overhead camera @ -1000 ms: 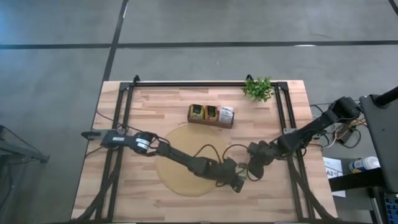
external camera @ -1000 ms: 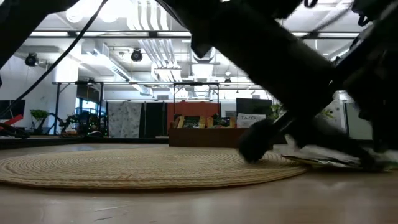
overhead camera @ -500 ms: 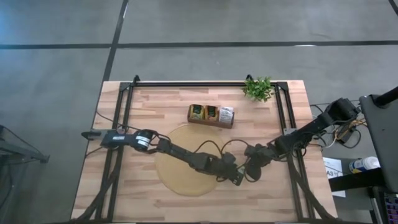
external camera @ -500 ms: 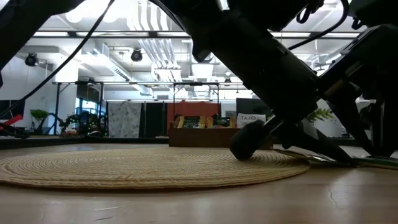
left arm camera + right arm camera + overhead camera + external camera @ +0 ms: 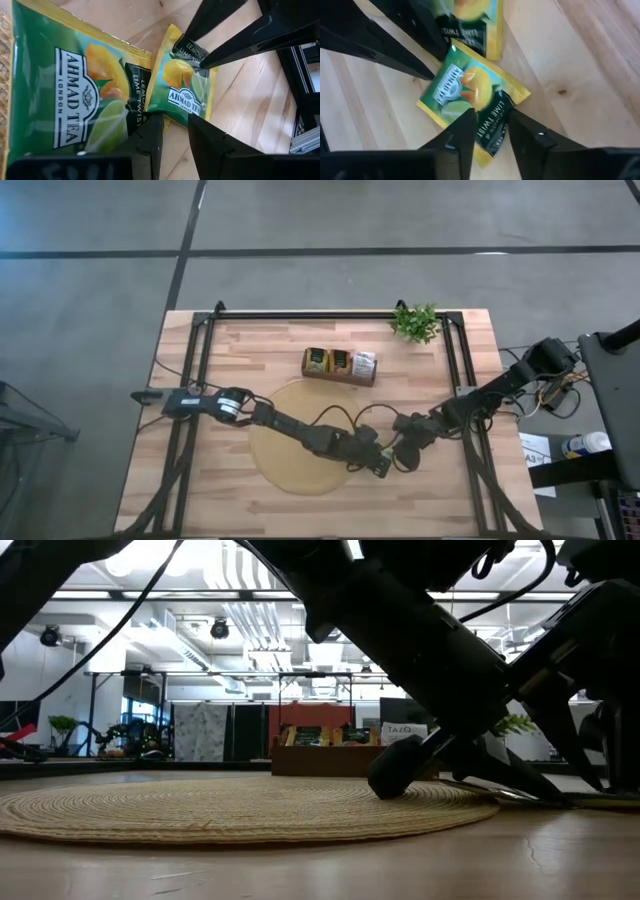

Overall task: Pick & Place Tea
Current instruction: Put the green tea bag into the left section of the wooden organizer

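Observation:
Two green-and-yellow tea sachets lie flat on the wood just off the round mat's (image 5: 290, 455) right edge. One (image 5: 75, 100) lies beside my left gripper (image 5: 174, 122), partly under one of its fingers. The other (image 5: 470, 97) lies between the two grippers. My left gripper (image 5: 381, 467) is open, its fingertips at that second sachet's near edge, and bare wood shows between them. My right gripper (image 5: 491, 127) comes slanting down from the table's right with its fingers apart over the sachet's dark-banded corner. More tea stands in the brown tray (image 5: 340, 366). My right gripper has its fingers (image 5: 462, 132) down on the second sachet's dark-banded corner (image 5: 492, 117), one on either side of it, slanting down from the table's right. The sachet lies flat on the table. Of my left gripper, I cannot tell whether its fingers (image 5: 150, 135) touch either sachet.
A small green plant (image 5: 416, 322) stands at the far right corner. The black frame's rails (image 5: 455, 370) run along the table's sides and far edge. The two arms meet fingertip to fingertip right of the mat, with bare wood toward the near edge (image 5: 400, 510).
My left gripper has gone a little toward the table's far edge, closer to my right gripper and the sachets. My right gripper has tipped downward, and its fingers have come down to the table by the sachet.

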